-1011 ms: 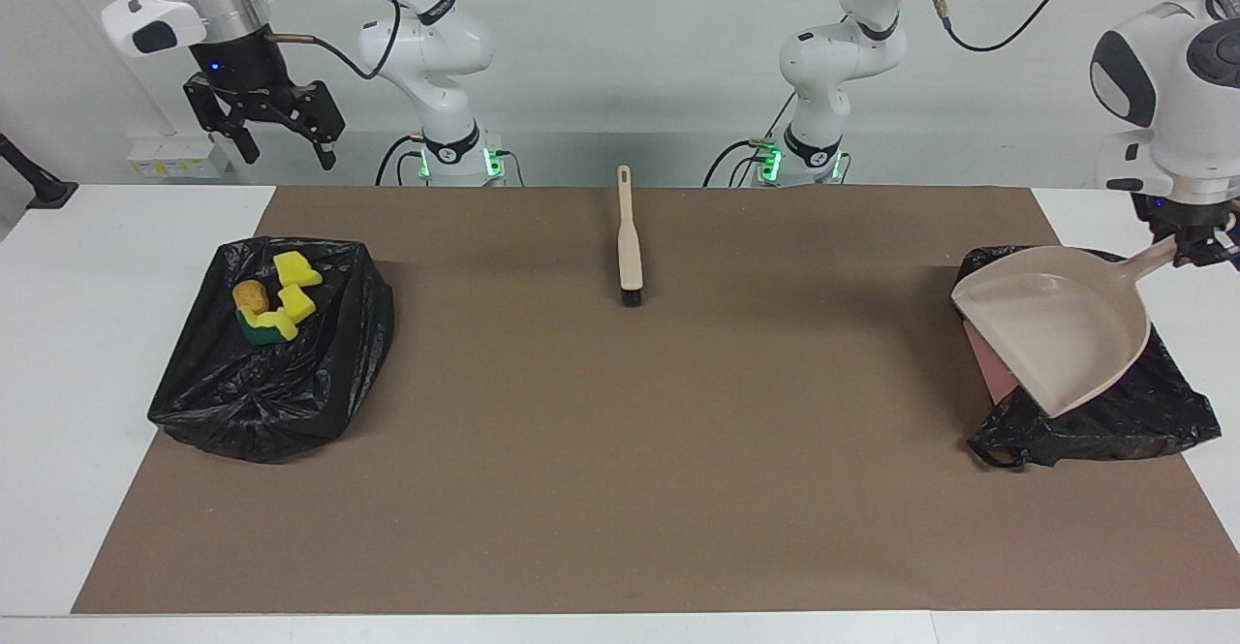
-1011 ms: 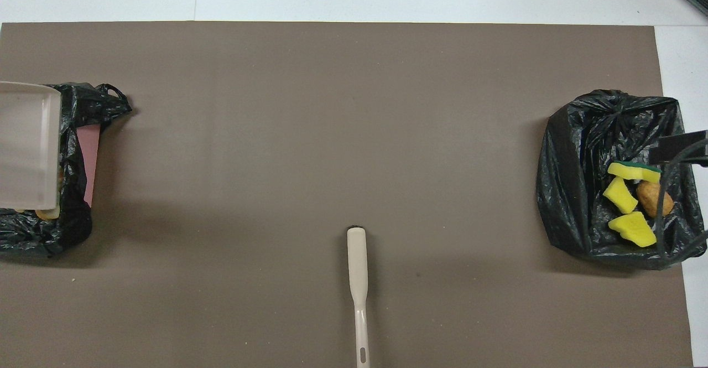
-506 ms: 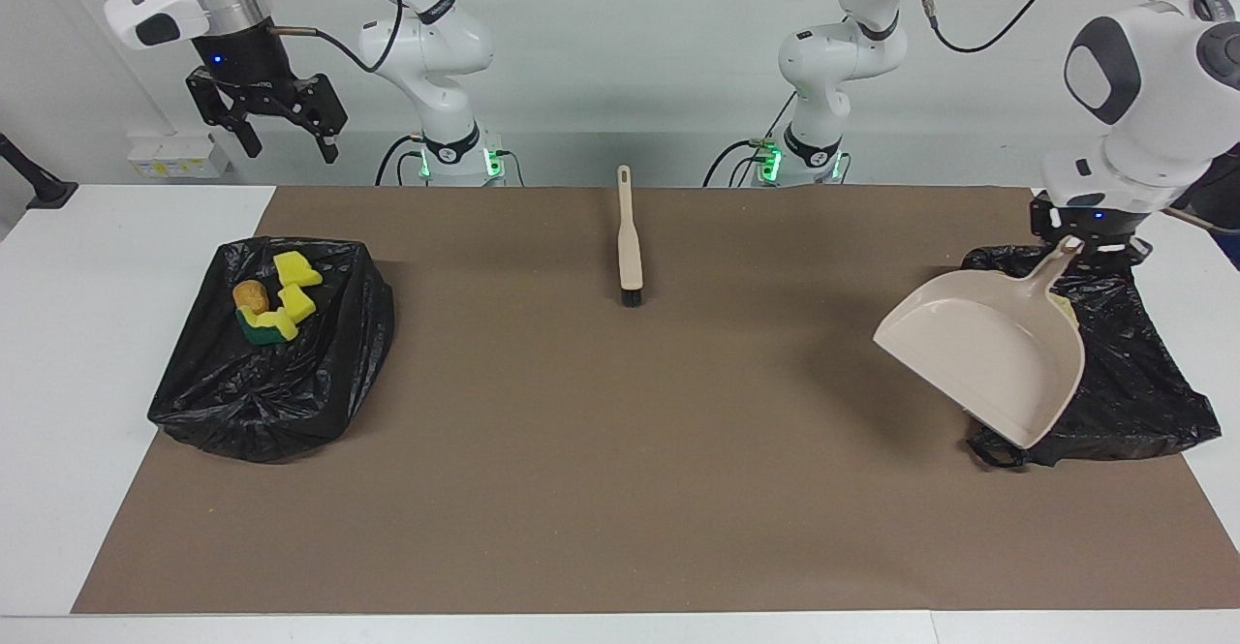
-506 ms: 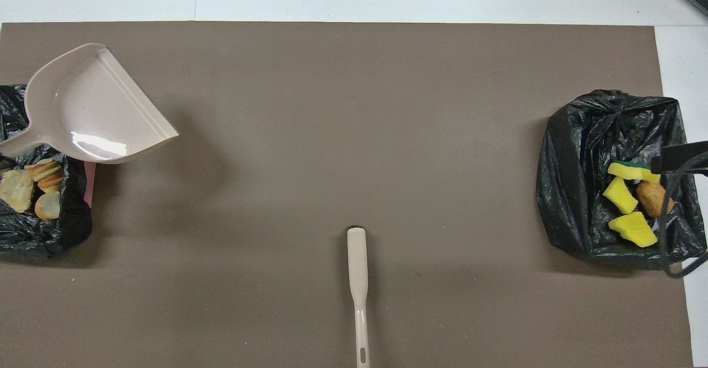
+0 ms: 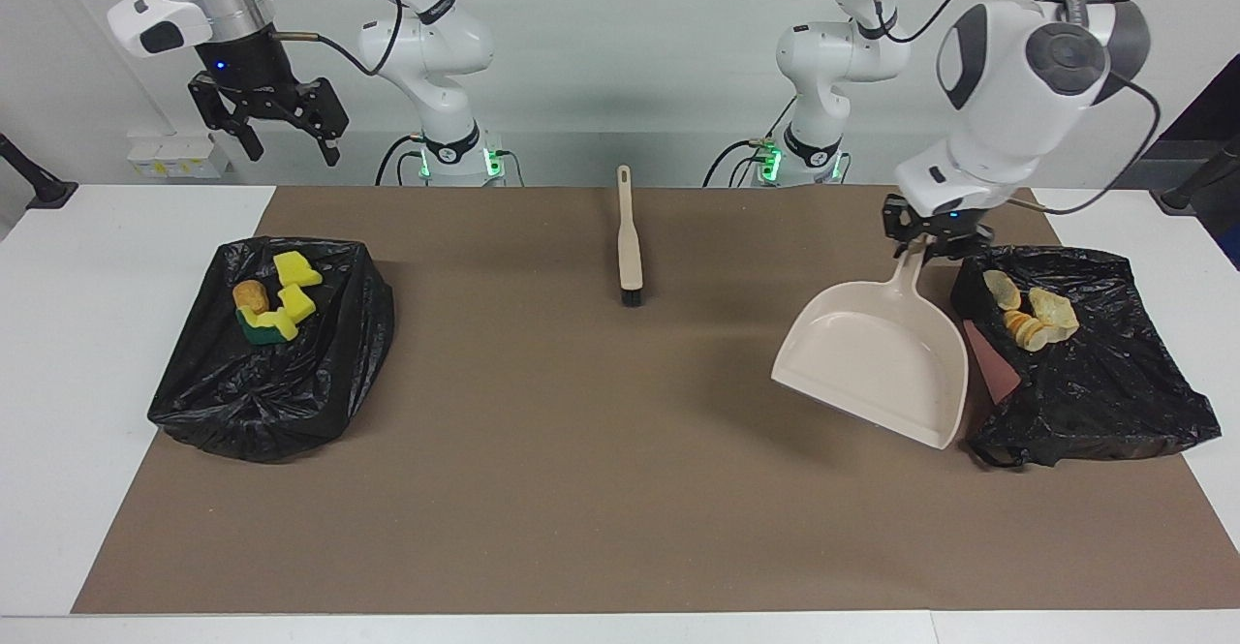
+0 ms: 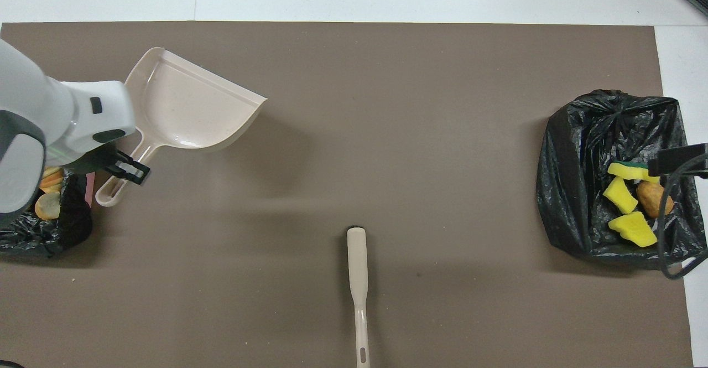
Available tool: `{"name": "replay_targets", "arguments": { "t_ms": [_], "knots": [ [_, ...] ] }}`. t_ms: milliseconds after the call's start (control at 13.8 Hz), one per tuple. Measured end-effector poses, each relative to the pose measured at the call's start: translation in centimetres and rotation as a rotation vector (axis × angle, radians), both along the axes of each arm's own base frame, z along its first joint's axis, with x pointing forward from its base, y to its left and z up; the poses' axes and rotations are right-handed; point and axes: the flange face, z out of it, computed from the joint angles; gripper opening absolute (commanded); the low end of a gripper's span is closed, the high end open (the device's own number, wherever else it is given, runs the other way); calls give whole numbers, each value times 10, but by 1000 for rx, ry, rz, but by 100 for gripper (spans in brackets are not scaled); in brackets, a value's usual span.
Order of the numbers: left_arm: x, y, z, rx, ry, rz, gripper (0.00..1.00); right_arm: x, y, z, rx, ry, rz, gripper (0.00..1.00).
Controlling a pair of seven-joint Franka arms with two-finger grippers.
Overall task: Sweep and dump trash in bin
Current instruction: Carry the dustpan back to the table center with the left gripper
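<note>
My left gripper [image 5: 933, 238] is shut on the handle of the empty beige dustpan [image 5: 877, 358], which hangs tilted over the brown mat beside the black-bagged bin [image 5: 1104, 383] at the left arm's end. Pale yellow chunks of trash [image 5: 1032, 315] lie in that bin. From overhead, the dustpan [image 6: 188, 105] and the left gripper [image 6: 124, 171] on its handle both show. Yellow sponge pieces [image 5: 291, 297] and a brown-orange lump [image 5: 249, 292] lie on a second black bag [image 5: 281, 373] at the right arm's end. My right gripper [image 5: 281, 136] hangs open high above that end.
A beige hand brush [image 5: 630, 237] lies on the brown mat [image 5: 581, 450] midway between the two arms, close to the robots, bristles pointing away from them. A pink flat piece [image 5: 993, 363] sticks out of the bin beside the dustpan.
The left arm has swung the dustpan off the bin toward the table's middle, and the pale chunks now show in the bin. The right gripper has stayed in place.
</note>
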Motion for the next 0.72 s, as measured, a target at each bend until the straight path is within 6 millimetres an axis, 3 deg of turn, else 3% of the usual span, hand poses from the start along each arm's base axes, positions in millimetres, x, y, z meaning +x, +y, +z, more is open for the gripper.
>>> {"name": "replay_targets", "arguments": {
  "t_ms": [361, 722],
  "knots": [
    [-14, -102, -14, -53, -65, 126, 0, 0, 0, 0, 0, 0, 1, 100],
    [-20, -189, -70, -73, -66, 210, 0, 0, 1, 0, 0, 0, 3, 100]
  ]
}}
